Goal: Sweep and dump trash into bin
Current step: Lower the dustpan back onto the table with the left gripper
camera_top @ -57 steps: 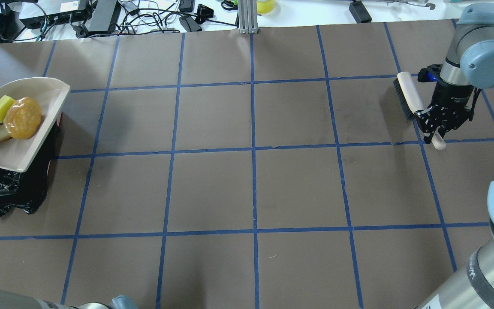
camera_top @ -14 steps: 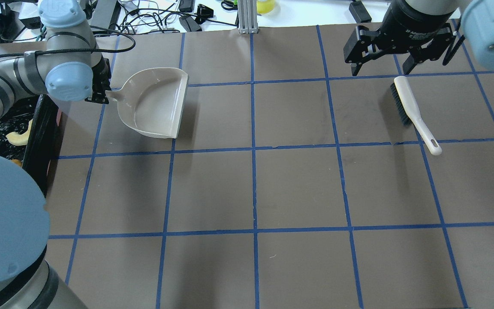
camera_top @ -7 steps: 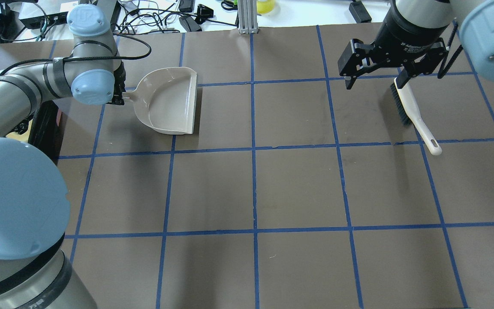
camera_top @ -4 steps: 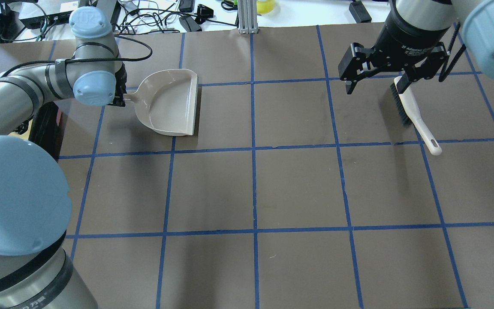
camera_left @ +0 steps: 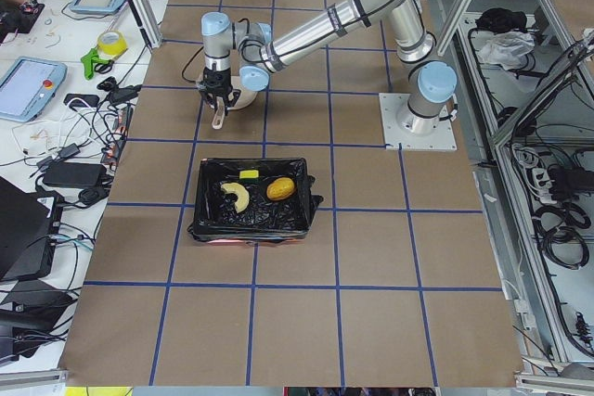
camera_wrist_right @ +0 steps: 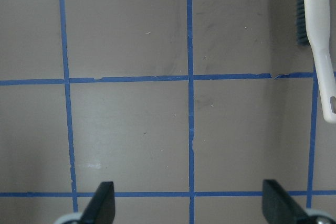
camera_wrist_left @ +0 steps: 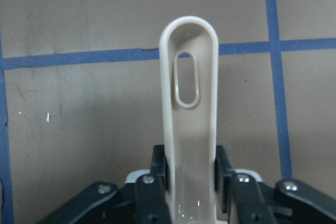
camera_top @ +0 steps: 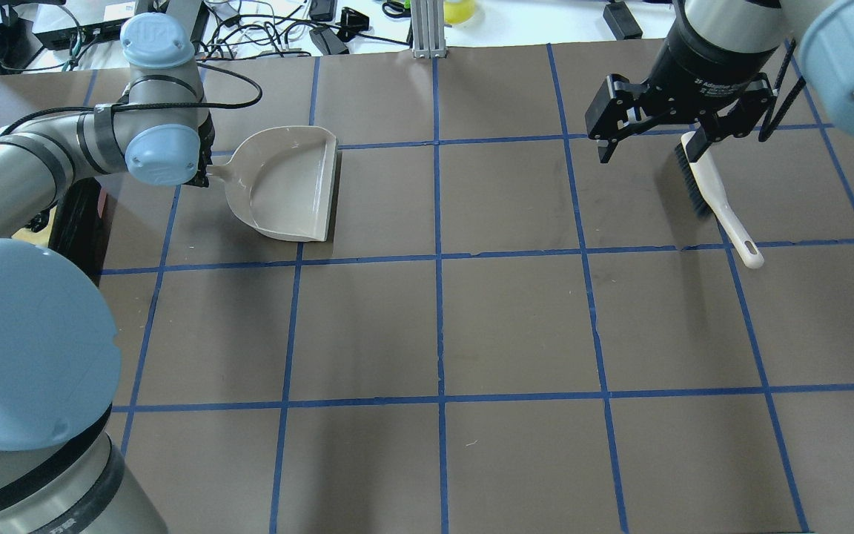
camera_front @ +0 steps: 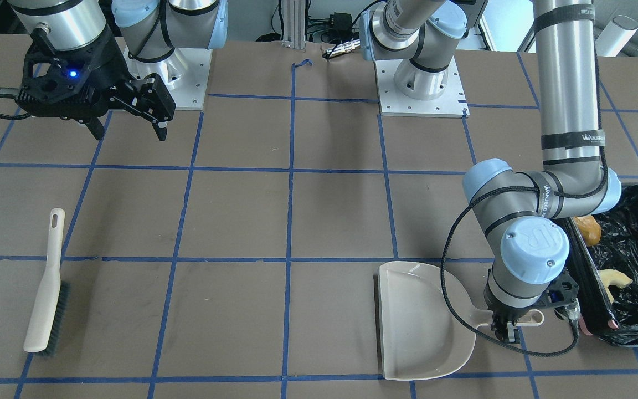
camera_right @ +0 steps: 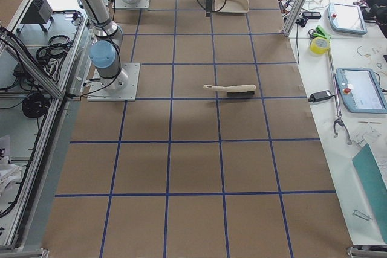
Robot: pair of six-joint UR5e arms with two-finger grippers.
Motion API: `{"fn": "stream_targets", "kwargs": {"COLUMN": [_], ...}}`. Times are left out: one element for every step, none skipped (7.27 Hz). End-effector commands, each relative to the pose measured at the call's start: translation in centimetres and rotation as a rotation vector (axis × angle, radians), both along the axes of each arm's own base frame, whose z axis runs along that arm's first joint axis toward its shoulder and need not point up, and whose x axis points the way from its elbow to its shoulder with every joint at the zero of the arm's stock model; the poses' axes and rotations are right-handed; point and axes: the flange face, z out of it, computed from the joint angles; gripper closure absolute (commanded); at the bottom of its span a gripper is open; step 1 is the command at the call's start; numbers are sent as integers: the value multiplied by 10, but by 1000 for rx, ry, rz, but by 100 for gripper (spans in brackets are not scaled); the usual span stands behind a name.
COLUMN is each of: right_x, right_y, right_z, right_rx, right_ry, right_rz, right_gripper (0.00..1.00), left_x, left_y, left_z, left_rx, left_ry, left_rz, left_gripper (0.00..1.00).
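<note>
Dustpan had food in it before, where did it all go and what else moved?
The dustpan moved off the bin to the table beside it, empty, its handle still in the left gripper. The three food pieces now lie in the bin. The right gripper let go of the brush and rose, open. The brush stayed put.

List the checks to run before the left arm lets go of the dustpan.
1. Trash in the bin: the orange-brown lump, crescent slice and sponge block all lie inside. Ok.
2. Dustpan empty: no pieces in it. Ok.
3. Left gripper shut on the dustpan's handle, which sits centred between the fingers. Ok.
4. Dustpan fully resting on the table: it looks level, but contact is unclear. Cannot tell.
5. Right gripper open and empty, raised clear of the dustpan side. Ok.
6. Brush lying free on the table. Ok.
</note>
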Motion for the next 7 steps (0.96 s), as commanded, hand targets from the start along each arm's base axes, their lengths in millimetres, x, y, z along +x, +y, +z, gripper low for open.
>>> {"fn": "stream_targets", "kwargs": {"right_x": [-1,0,-1,-1,-2,-2,-2], "right_y": [0,0,0,0,0,0,0], "right_z": [-1,-1,-2,-2,-3,-3,-3], "right_rx": [1,1,1,1,3,4,4], "right_ry": [1,1,1,1,1,1,1], "right_rz": [-1,0,0,-1,-1,-1,-1], "right_gripper": [0,0,0,0,0,0,0], "left_x": [-2,-3,-12,-16,-17,-17,-20], "left_y": [1,4,6,9,11,11,15], "left_z": [-3,-5,7,19,27,43,68], "left_rx": [7,9,-6,-15,-19,-20,-40], "left_ry": [10,12,10,9,8,-8,-21], "left_rz": [-4,-8,-20,-28,-44,-134,-202], "left_gripper": [51,45,37,32,19,17,15]}}
